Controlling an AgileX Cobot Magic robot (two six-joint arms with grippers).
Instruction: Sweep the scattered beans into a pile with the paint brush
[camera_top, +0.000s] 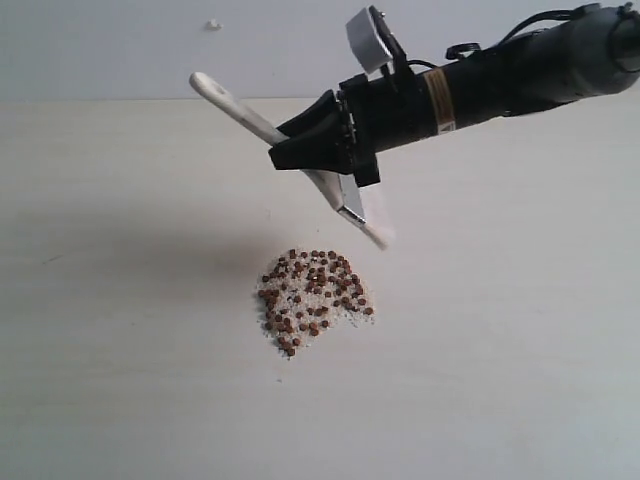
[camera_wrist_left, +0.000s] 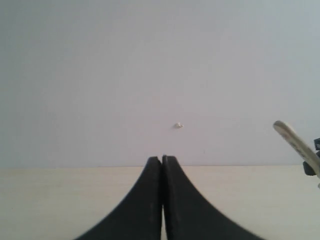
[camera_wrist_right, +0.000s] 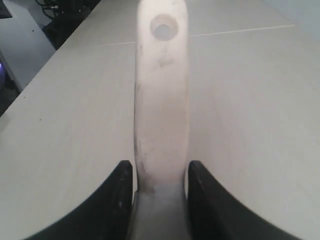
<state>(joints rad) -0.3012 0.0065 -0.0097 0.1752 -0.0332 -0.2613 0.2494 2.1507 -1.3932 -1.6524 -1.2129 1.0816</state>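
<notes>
The beans (camera_top: 312, 300), tiny, round and reddish-brown among fine whitish grains, sit in one compact heap mid-table with hardly a stray, so the sweep looks nearly done. Just behind and above them, the wide flat paint brush (camera_top: 352, 205) with its silver ferrule and pale wooden handle hangs tilted, its bristles apparently clear of the pile. The right end effector (camera_top: 290, 147) is clamped on the handle, angled for another stroke. There's bare pale table (camera_top: 120, 380) all round, edges well off. The left end effector (camera_wrist_left: 162, 162), jaws pressed together and empty, faces the far grey wall (camera_wrist_left: 100, 75).

exterior overlooks table (camera_top: 120, 400); right wrist views paint brush (camera_wrist_right: 160, 110) closely.
</notes>
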